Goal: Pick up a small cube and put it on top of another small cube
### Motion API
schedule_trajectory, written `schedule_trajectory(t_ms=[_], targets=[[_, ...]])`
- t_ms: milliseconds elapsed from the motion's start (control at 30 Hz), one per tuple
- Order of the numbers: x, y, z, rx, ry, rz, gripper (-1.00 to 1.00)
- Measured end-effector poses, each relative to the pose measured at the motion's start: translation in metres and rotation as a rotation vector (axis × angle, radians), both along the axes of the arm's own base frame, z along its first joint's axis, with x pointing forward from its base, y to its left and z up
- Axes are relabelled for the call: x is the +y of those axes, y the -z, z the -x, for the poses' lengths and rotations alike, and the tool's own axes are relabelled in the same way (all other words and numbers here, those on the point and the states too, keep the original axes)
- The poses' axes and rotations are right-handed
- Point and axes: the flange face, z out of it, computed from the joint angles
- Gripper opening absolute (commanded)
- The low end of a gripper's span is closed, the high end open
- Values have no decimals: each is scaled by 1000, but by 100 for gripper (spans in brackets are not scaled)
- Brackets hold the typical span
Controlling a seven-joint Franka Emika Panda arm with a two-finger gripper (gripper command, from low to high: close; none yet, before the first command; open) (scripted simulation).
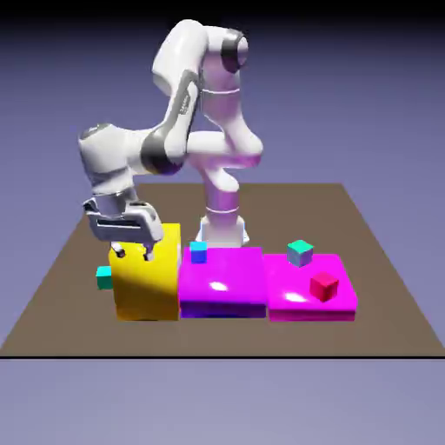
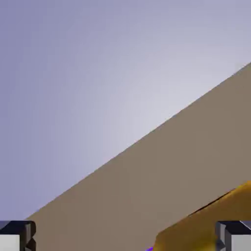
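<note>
One gripper (image 1: 134, 255), tips wide apart, nothing btwn them. In the ext. view it hangs tilted over the upper part of the yellow block (image 1: 148, 278); can't tell if the tips touch it. Hand view: a fingertip at each bottom corner, w/ open room btwn. The block's edge slants in at bottom right, by the RH tip in that view, & a thin bit of purple shows at bottom, btwn the tips. Table edge (image 2: 147, 142) cuts diagonally across, low left to upper right, w/ plain backdrop beyond.

Small cyan-teal cube (image 1: 105, 277): below the gripper & toward the ext. view's left, just beside the yellow block's left edge, partly hidden by it. Bare tabletop (image 1: 65, 304) on its outer side, so there's room to move there; the block side is tight.

Toward the ext. view's right of the gripper, past the block: purple slab (image 1: 222, 278), w/ small blue cube (image 1: 198, 252) at its far left corner, nr the block. Next along, magenta slab (image 1: 304, 300), its edge close by the purple one. Teal-topped cube (image 1: 300, 253) sits nr that slab's far edge, red cube (image 1: 324, 287) on the slab nearer its right edge; open surface btwn those two, & to the red cube's left. Both well apart from the gripper. Above the slabs, btwn gripper & those cubes, open air in front of the arm's base (image 1: 222, 231).
</note>
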Motion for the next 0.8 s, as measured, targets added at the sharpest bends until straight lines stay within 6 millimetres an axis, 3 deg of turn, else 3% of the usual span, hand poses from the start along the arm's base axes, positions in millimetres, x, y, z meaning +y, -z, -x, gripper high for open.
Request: schedule_trajectory(t_ms=[167,333,500,700,733,767,800], targets=[[-59,43,11,137,120,-161,0],[-118,107,66,300,262,-300,0],[-165,154,130,436,402,-424,0],[-206,189,210,569,563,-538,0],[-208,190,223,584,583,-536,0],[-208,190,223,584,583,-536,0],[-196,207,223,582,582,-537,0]])
